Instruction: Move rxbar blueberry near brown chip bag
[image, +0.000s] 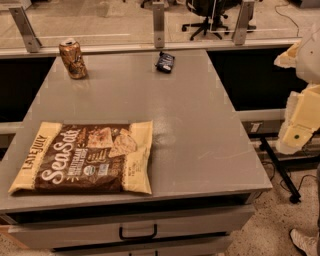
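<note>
Nearest: drawer front (190, 226) with dark handle, bottom of frame, under the table's front edge.

Rxbar blueberry (165, 62): upper centre of frame, flat on grey table (200, 130), turned a little askew. Close to the far edge, not over it. Metal post (158, 22) stands just behind it, beyond the table.

Around the bar: bare top on left, right and front sides. Dented can (73, 59) upright in upper left of frame, near far-left corner, well apart from the bar.

Brown chip bag (85, 157): lower left of frame, lying flat, long side across the frame. Its lower edge runs close to the table's front edge; left end near the table's left edge. Well apart from the bar, with a broad stretch of open grey surface between them. Room free along the bag's top edge and to its right, out to the table's right edge.

Gripper (299, 120): cream-coloured, at right edge of frame, off the table's right side, not touching anything on it. Released or clenched: released, wide open.

Beyond the table: office chair (210, 15), top of frame. Shoe (305, 242) on floor, lower right corner.
</note>
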